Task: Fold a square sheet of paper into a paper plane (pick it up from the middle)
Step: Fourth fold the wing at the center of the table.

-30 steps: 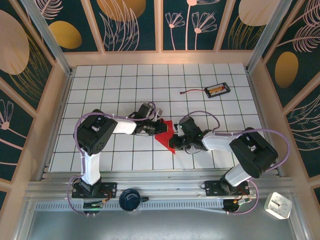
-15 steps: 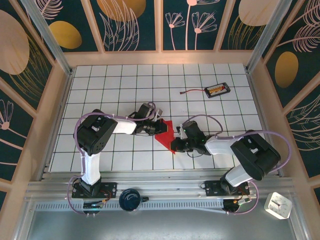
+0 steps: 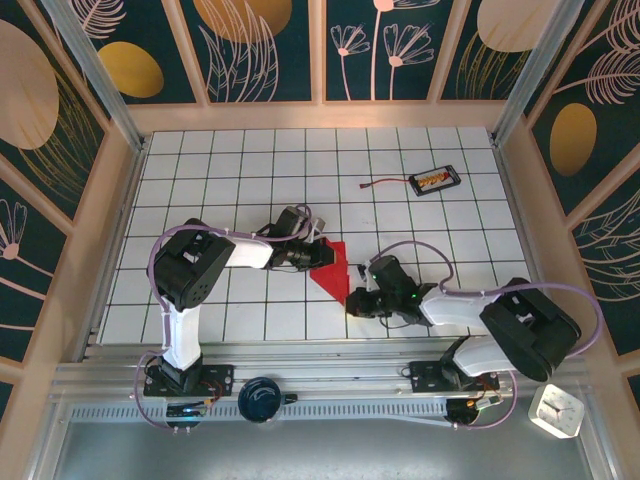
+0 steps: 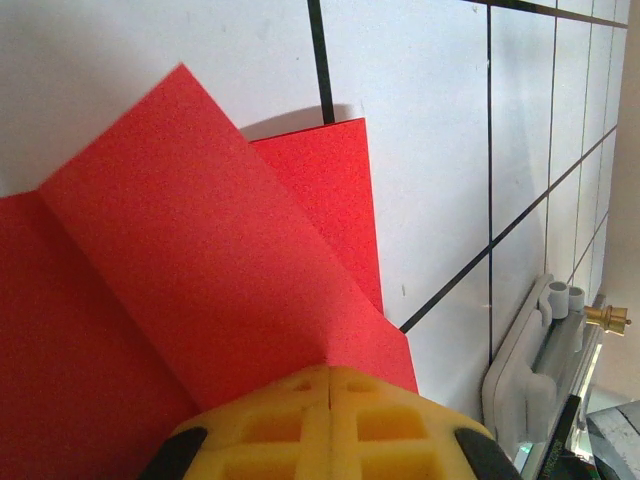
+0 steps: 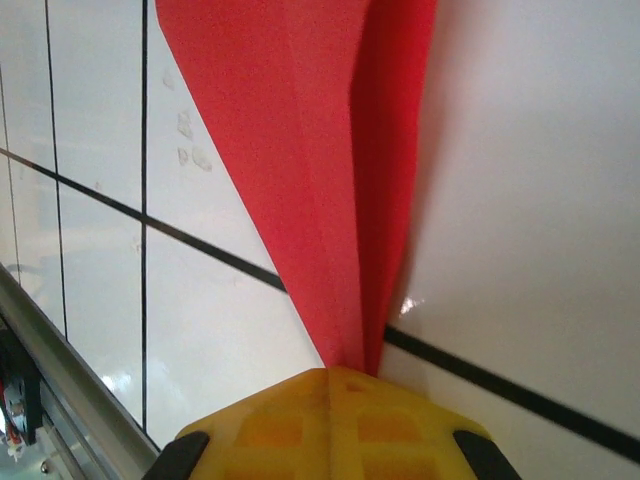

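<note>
The sheet of paper [image 3: 332, 268] is bright red and lies partly folded on the white grid table, narrowing to a point toward the near edge. My left gripper [image 3: 312, 256] is shut, with its tips down on the paper's left side. In the left wrist view the yellow fingertips [image 4: 300, 420] meet over the folded red layers [image 4: 200, 260]. My right gripper [image 3: 354, 302] is shut at the narrow near point. There the red strip [image 5: 300, 150], with one flap standing up, runs under the closed right gripper [image 5: 345, 372]. I cannot tell whether either gripper pinches the paper or only presses on it.
A small black tray [image 3: 435, 180] with a cable [image 3: 385, 183] lies at the back right. Wooden walls [image 3: 120, 200] enclose the table on three sides. The metal rail [image 3: 320, 378] with both arm bases runs along the near edge.
My right gripper has slid toward the near edge along the paper, down to its point, and its arm has swung out to the right. The left gripper has not moved.
</note>
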`<move>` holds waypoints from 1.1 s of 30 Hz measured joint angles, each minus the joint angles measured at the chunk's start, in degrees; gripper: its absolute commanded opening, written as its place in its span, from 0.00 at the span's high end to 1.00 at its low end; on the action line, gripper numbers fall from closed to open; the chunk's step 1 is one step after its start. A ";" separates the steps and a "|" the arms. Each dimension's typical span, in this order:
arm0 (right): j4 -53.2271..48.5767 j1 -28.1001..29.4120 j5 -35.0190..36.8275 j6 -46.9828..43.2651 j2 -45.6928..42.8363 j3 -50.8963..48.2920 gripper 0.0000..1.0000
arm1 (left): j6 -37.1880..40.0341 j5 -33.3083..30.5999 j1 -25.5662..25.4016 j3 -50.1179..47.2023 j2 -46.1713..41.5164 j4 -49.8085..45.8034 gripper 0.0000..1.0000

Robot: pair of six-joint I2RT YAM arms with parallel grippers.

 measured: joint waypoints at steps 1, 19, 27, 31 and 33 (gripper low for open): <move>-1.03 0.00 -0.02 0.04 -0.57 0.00 1.00 | 0.00 0.02 0.00 0.00 0.00 0.00 0.97; -1.66 -5.51 -4.63 -2.05 8.46 10.21 1.00 | -0.02 0.04 0.00 0.33 0.24 -0.02 0.97; 3.04 -6.67 -5.57 -2.10 11.04 7.56 1.00 | 0.00 0.04 0.00 0.37 0.26 -0.02 0.97; 6.56 -6.78 -5.81 -1.81 10.36 5.27 1.00 | 0.00 0.04 0.00 0.37 0.26 -0.04 0.97; 7.50 -6.78 -5.79 -1.55 9.66 4.15 1.00 | 0.00 0.04 0.00 0.37 0.26 -0.04 0.97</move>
